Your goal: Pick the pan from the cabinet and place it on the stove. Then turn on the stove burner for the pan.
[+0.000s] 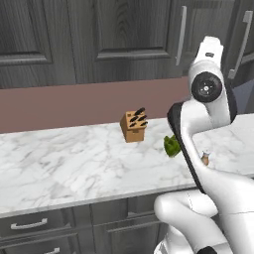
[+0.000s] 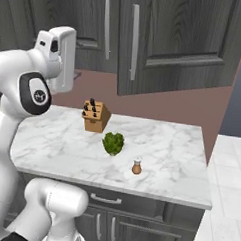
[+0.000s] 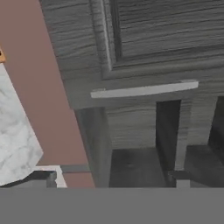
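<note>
1. gripper (image 3: 113, 177) spread wide, holding nothing, close in front of the cabinet (image 3: 166, 39), facing its silver bar handle (image 3: 144, 89).
2. knife block (image 2: 95, 116) and green vegetable (image 2: 113, 142) sit on the counter (image 2: 56, 139).

The cabinet (image 2: 186, 41) ahead of me is a wall unit in dark grey wood grain, its door cut with a raised panel. A long silver bar handle (image 2: 134, 42) runs upright along the door's left edge. In the right base view the door's lower edge sits lower than its neighbours', so it may stand ajar, though I cannot be sure. In my rolled hand view the cabinet (image 3: 175, 35) sits close, its bar handle (image 3: 144, 90) lying across the picture.
</note>
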{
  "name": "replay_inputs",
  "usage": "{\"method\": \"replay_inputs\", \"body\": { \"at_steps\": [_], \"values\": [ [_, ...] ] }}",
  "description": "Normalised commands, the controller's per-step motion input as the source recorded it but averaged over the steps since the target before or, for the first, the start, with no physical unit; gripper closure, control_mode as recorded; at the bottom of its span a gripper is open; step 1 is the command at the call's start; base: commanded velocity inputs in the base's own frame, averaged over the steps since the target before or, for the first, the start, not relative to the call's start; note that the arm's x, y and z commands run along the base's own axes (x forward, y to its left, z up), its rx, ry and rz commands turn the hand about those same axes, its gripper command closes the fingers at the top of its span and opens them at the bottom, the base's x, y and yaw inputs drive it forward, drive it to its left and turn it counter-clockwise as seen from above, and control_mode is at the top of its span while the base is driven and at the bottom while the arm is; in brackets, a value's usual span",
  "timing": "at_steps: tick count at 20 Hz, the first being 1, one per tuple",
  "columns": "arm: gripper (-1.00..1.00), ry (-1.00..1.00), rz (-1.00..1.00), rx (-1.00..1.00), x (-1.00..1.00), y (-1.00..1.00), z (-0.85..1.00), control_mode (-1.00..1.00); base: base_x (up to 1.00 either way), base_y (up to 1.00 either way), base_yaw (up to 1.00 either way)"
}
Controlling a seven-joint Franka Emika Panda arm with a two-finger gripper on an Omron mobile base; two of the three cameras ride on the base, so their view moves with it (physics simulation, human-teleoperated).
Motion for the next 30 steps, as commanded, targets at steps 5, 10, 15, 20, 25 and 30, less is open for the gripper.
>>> {"method": "replay_inputs", "body": {
  "at_steps": [5,10,15,20,25,30],
  "values": [
    [-1.00,0.00,-0.25,-0.14,0.15,-0.31,0.00,-1.00,0.00,0.00,0.00],
    [-1.00,0.01,-0.19,-0.07,0.30,-0.38,0.00,-1.00,0.00,0.00,0.00],
    [-1.00,0.02,-0.16,-0.02,0.38,-0.41,0.00,-1.00,0.00,0.00,0.00],
    [-1.00,0.02,-0.14,-0.02,0.28,-0.43,0.00,-1.00,0.00,0.00,0.00],
    [-1.00,0.02,-0.13,-0.02,0.19,-0.35,0.00,-1.00,0.00,0.00,0.00],
    [-1.00,0.00,-0.16,0.00,-0.12,-0.48,0.00,-1.00,0.00,0.00,0.00]
  ]
}}
